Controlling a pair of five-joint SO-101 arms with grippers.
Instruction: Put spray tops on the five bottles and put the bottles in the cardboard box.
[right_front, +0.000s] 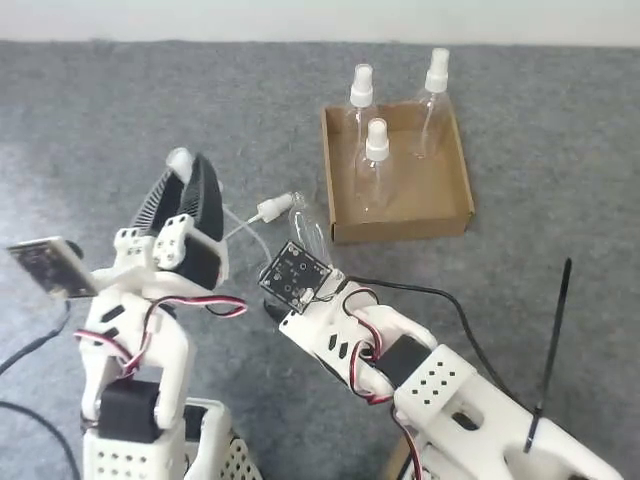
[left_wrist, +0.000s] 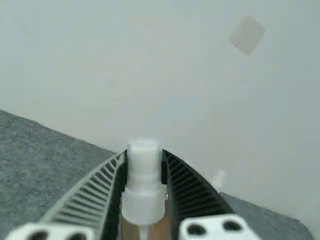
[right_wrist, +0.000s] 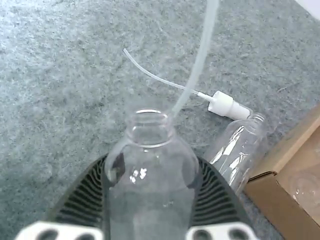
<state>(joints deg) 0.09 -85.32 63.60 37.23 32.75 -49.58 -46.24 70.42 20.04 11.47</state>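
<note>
My left gripper (left_wrist: 144, 156) is raised off the carpet and shut on a white spray top (left_wrist: 144, 180); in the high view that gripper (right_front: 186, 178) stands left of the box. The top's thin tube (right_wrist: 202, 47) runs down beside the open neck of a clear bottle (right_wrist: 150, 175), on which my right gripper (right_wrist: 152, 164) is shut. A second clear bottle (right_wrist: 239, 146) lies on the carpet next to a loose spray top (right_wrist: 225, 105). The cardboard box (right_front: 400, 225) holds three bottles with spray tops (right_front: 376, 140).
Grey carpet (right_front: 120, 110) covers the table. The lying bottle (right_front: 306, 232) and loose spray top (right_front: 273, 209) rest between the two arms, just off the box's near left corner. A black cable (right_front: 440, 295) trails from the right arm.
</note>
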